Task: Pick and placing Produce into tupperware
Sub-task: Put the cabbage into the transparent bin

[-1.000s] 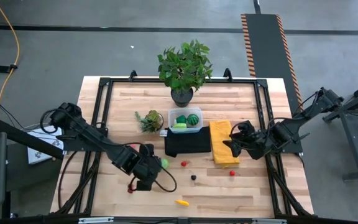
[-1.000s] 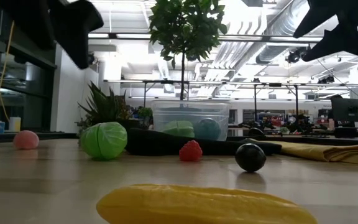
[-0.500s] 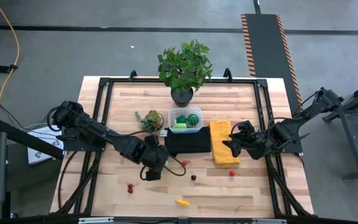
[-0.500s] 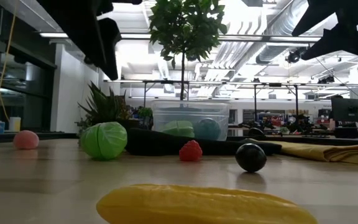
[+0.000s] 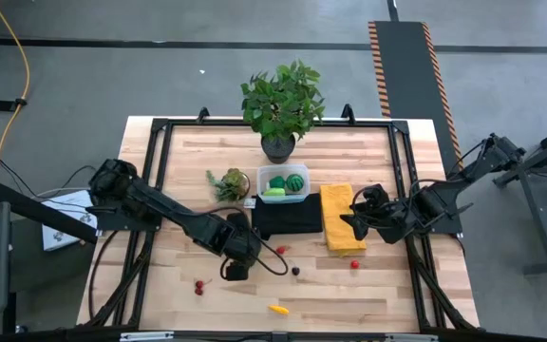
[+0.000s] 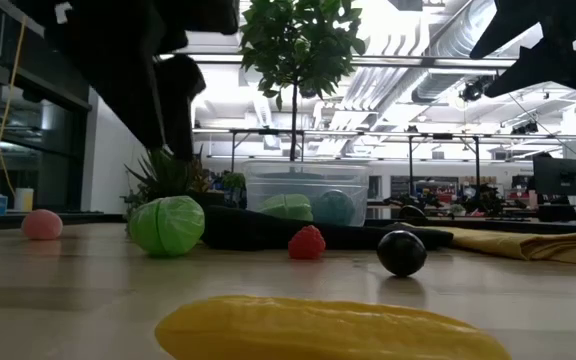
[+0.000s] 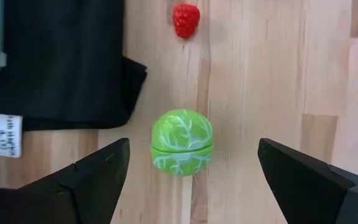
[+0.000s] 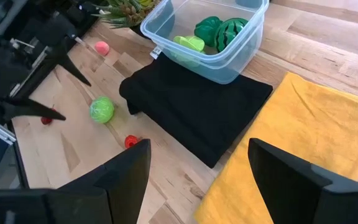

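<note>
A light green cabbage ball rests on the wooden table beside the black cloth. It also shows in the low view. My left gripper is open above it, one finger on either side, touching nothing; in the high view it covers the ball. The clear tupperware stands at the black cloth's far edge and holds several green pieces. My right gripper hangs open and empty over the yellow cloth.
Loose on the table lie a red raspberry, a black ball, a red berry, cherries and a yellow piece. A small spiky plant and a big potted plant stand at the far side.
My left gripper has gone toward the table's right edge and a little toward the far edge, until it is over the cabbage ball, and it has come down toward the ball. The ball has stayed in place.
</note>
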You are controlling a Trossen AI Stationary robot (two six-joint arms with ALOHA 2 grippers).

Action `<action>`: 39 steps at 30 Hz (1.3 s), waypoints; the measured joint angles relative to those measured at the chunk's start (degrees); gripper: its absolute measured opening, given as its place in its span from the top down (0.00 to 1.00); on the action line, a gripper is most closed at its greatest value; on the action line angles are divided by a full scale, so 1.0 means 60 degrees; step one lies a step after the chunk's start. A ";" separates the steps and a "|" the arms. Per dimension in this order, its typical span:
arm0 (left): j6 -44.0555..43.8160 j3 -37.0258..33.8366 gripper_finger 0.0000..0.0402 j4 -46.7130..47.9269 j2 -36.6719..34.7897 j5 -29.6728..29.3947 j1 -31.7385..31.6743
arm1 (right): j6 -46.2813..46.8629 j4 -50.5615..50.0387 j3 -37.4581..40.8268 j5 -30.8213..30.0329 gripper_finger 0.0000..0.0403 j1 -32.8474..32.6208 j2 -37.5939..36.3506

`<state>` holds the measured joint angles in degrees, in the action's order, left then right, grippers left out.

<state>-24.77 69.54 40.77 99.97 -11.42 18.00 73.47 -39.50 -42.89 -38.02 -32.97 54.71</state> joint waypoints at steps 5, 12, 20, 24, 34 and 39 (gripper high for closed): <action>0.0007 -0.0008 0.15 0.0046 0.0268 0.0007 0.0000 | -0.0004 0.0064 0.0000 -0.0004 0.35 -0.0004 -0.0005; 0.0010 0.0018 0.15 -0.0110 0.0479 0.0072 -0.0007 | -0.0042 0.0058 0.0000 -0.0001 0.35 -0.0001 -0.0005; 0.0068 -0.0002 0.15 -0.0064 0.0710 0.0090 -0.0007 | -0.0042 0.0061 0.0000 0.0000 0.35 -0.0004 -0.0005; 0.0082 -0.0004 0.15 -0.0005 0.0778 0.0117 -0.0007 | -0.0044 0.0065 0.0000 0.0000 0.35 0.0000 -0.0005; 0.0087 0.0004 0.15 -0.0082 0.0789 0.0052 -0.0007 | -0.0044 0.0134 0.0000 -0.0154 0.35 0.0000 -0.0005; 0.0098 0.0004 0.15 -0.0090 0.0875 0.0052 -0.0066 | -0.0044 0.0138 0.0000 -0.0171 0.35 -0.0004 -0.0005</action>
<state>-24.18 69.56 40.23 105.22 -11.11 17.61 73.21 -38.68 -42.89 -39.05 -32.99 54.68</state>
